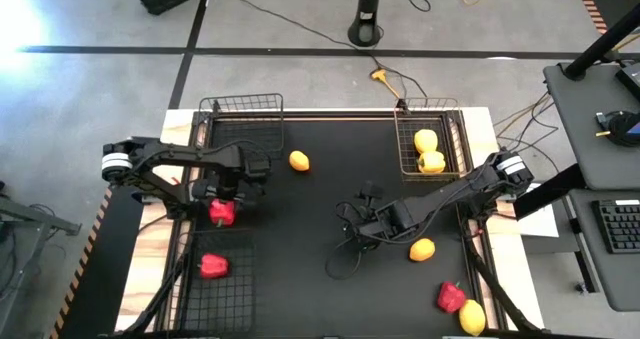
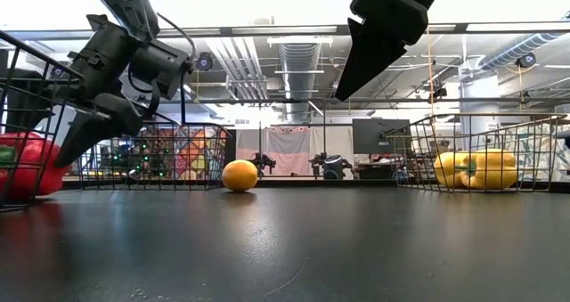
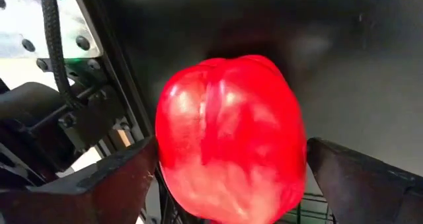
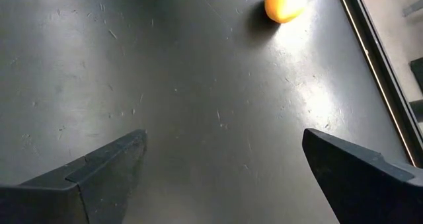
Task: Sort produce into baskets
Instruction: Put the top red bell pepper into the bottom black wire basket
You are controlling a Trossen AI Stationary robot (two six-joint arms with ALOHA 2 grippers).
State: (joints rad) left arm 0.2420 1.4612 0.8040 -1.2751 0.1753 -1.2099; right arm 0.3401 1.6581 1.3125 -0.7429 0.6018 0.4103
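Left hand [image 1: 222,201] pinches a red pepper [image 1: 221,213], held just behind the near-left basket [image 1: 236,294], which already holds another red pepper [image 1: 212,267]. That basket lies directly toward the front edge from the held pepper, so the drop is probably a short move that way. Right hand [image 1: 352,241] hangs spread over bare surface [image 1: 300,229], lemon [image 1: 422,249] beside it.

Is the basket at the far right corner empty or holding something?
Holding something: two yellow peppers lie inside the far right basket.
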